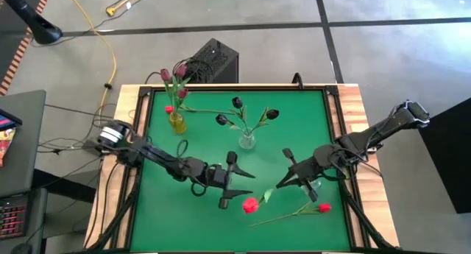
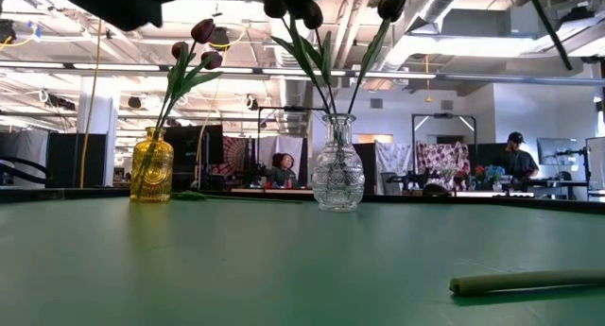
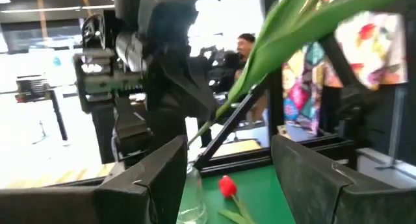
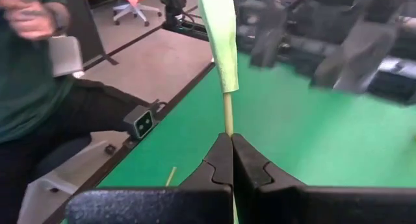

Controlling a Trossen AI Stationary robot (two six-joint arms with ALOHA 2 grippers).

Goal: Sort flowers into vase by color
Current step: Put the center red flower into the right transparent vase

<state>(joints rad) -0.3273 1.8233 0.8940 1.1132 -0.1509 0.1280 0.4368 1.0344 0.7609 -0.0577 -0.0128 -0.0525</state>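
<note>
Red tulips (image 1: 251, 205) number three; right pincer (image 1: 274, 188) grips one.

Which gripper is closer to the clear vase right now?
Left. The left gripper sits open just in front of the clear vase; the right gripper, shut on a red tulip's stem, is farther, toward the right.

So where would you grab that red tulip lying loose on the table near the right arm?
Mid-stem on the loose red tulip, straight down from above, fingers across the stem. It lies flat on the table and is thin, and its head looks soft. The right gripper is shut on another tulip by its stem; the left gripper is open nearby.
</note>
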